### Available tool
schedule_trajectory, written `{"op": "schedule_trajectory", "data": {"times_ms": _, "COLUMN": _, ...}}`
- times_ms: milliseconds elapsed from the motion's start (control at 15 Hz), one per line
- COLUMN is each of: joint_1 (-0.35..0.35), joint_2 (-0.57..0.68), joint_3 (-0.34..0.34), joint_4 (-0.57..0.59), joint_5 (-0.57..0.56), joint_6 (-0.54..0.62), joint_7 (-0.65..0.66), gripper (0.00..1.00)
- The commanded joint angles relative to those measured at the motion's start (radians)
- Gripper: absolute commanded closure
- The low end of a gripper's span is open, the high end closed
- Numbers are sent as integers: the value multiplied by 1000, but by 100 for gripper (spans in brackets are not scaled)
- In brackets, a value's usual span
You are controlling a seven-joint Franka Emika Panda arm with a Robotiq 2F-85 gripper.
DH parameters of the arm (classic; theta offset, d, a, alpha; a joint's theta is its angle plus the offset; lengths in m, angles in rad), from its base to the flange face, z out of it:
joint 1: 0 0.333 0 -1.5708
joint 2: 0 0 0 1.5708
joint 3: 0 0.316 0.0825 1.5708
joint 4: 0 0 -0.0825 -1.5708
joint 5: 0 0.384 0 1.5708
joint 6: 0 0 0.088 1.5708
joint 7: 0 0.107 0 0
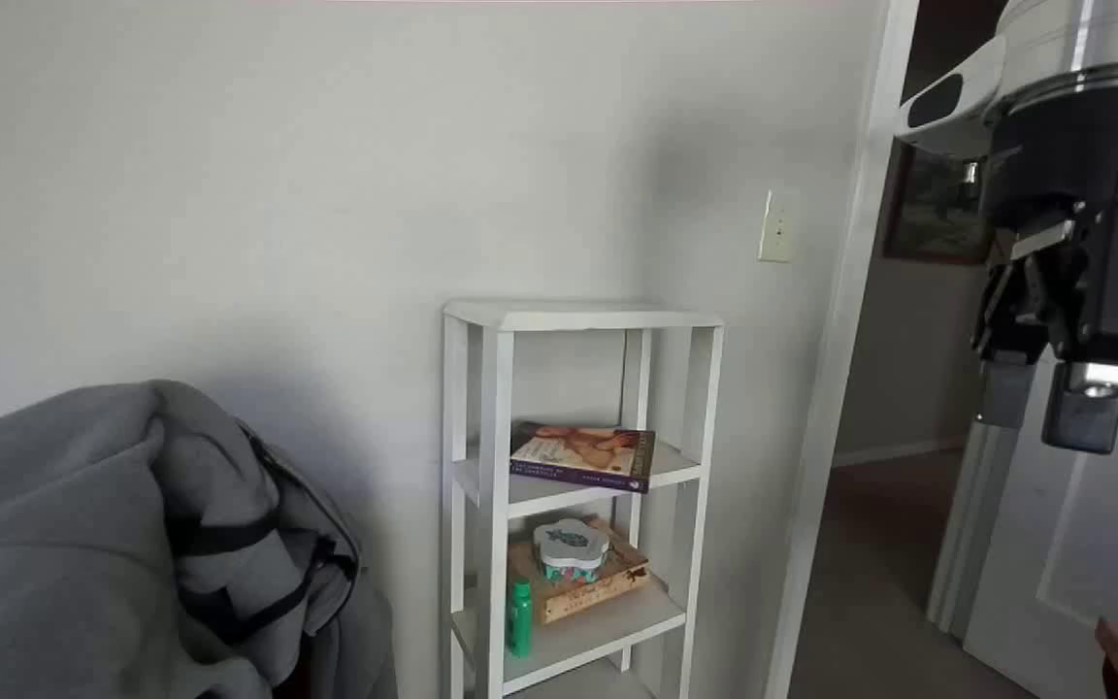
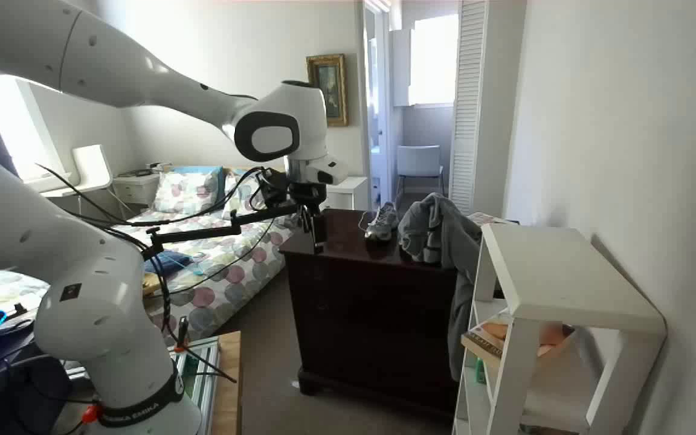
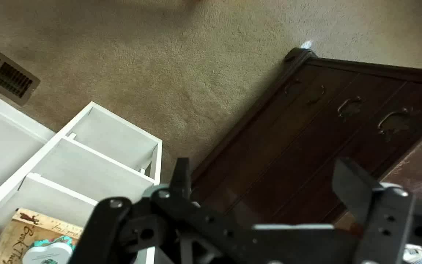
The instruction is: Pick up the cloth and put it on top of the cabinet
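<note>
A white robot arm (image 2: 161,72) extends into a bedroom from the left in an exterior view, its claw (image 2: 316,237) pointing down and seen against the left corner of a dark wooden worktop (image 2: 348,229), the top of a chest of drawers (image 2: 378,326). The wrist view shows the claw's two fingers (image 3: 180,176) spread wide apart. A gray cloth (image 2: 441,226) lies bunched at the right end of the worktop, well apart from the claw, with part of it hanging down over the edge toward a white shelf (image 2: 571,266). Just left of the cloth, also on the worktop, sits a gray shoe (image 2: 382,223). In an exterior view the cloth fills the lower left corner, its thick folds crossed by dark bands (image 1: 224,534). On the shelf's first board below the top lies a book (image 1: 583,456) with a purple spine; on the next board, a small white box (image 1: 571,542) rests on a tan book (image 1: 598,594), and a green bottle (image 1: 520,618) stands upright just beside them. A bed (image 2: 203,296) is behind the arm, and the wrist view looks down on brown carpet (image 3: 196,55) with a floor vent (image 3: 11,79) near the shelf.
</note>
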Motion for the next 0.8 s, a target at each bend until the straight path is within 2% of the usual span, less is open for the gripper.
{"op": "schedule_trajectory", "data": {"times_ms": 0, "joint_1": -4, "joint_2": 0, "joint_3": 3, "joint_4": 1, "joint_5": 2, "joint_6": -3, "joint_7": -2, "gripper": 0}}
{"op": "schedule_trajectory", "data": {"times_ms": 267, "joint_1": -4, "joint_2": 0, "joint_3": 3, "joint_4": 1, "joint_5": 2, "joint_6": -3, "joint_7": -2, "gripper": 0}}
{"op": "schedule_trajectory", "data": {"times_ms": 533, "joint_1": -30, "joint_2": 141, "joint_3": 2, "joint_4": 88, "joint_5": -41, "joint_6": 66, "joint_7": -27, "gripper": 0}}
{"op": "schedule_trajectory", "data": {"times_ms": 733, "joint_1": -54, "joint_2": 279, "joint_3": 3, "joint_4": 213, "joint_5": -113, "joint_6": 114, "joint_7": -48, "gripper": 0}}
